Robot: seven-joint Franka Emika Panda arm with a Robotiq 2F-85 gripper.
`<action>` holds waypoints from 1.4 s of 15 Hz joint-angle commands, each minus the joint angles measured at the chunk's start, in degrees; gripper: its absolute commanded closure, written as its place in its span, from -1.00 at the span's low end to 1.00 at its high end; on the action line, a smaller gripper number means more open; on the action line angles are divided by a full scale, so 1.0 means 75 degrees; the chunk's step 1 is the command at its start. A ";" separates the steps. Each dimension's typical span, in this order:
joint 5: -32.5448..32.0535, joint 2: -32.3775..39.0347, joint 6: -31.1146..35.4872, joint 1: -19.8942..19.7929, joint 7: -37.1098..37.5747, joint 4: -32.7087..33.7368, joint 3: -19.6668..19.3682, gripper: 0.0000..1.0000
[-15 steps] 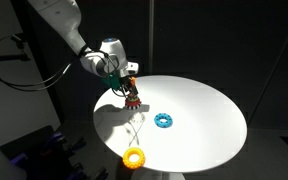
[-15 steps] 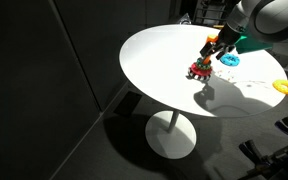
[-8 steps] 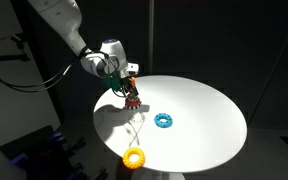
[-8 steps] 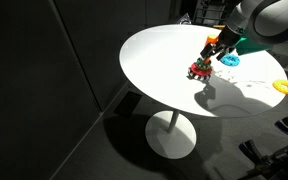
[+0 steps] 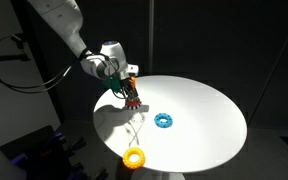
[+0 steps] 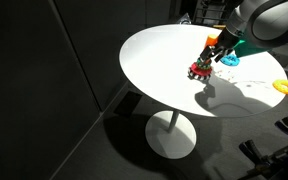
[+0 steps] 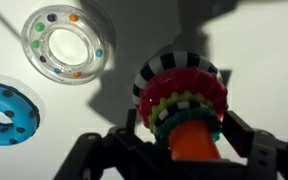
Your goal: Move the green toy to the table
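A ring stacker [image 7: 179, 80] stands on the round white table [image 7: 269, 40]. It has a striped base, red and lime rings, a dark green ring toy [image 7: 160, 122] on top and an orange post [image 7: 196, 148]. My gripper [image 7: 184, 130] is over the stack, with its two black fingers open on opposite sides of the green ring. In both exterior views the gripper [image 5: 130, 87] [image 6: 216, 54] sits low on the stacker [image 5: 132, 100] [image 6: 198, 70], near the table's [image 5: 209, 125] [image 6: 154, 50] edge.
A blue ring [image 5: 164, 121] [image 6: 229, 60] [image 7: 2, 110] lies beside the stacker. A yellow ring [image 5: 134, 157] [image 6: 283, 87] lies near the table rim. A clear ring with coloured beads [image 7: 67, 43] lies close by. Dark surroundings lie beyond the table edge.
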 commanded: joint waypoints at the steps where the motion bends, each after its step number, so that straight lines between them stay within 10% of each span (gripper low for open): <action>1: -0.0133 0.0097 0.0183 0.0169 0.0125 0.0063 -0.0183 -0.13; 4: -0.0131 0.0108 0.0238 0.0210 0.0125 0.0062 -0.0220 0.24; 21: -0.0087 -0.0566 -0.0038 0.0348 0.0345 -0.0040 -0.0288 0.24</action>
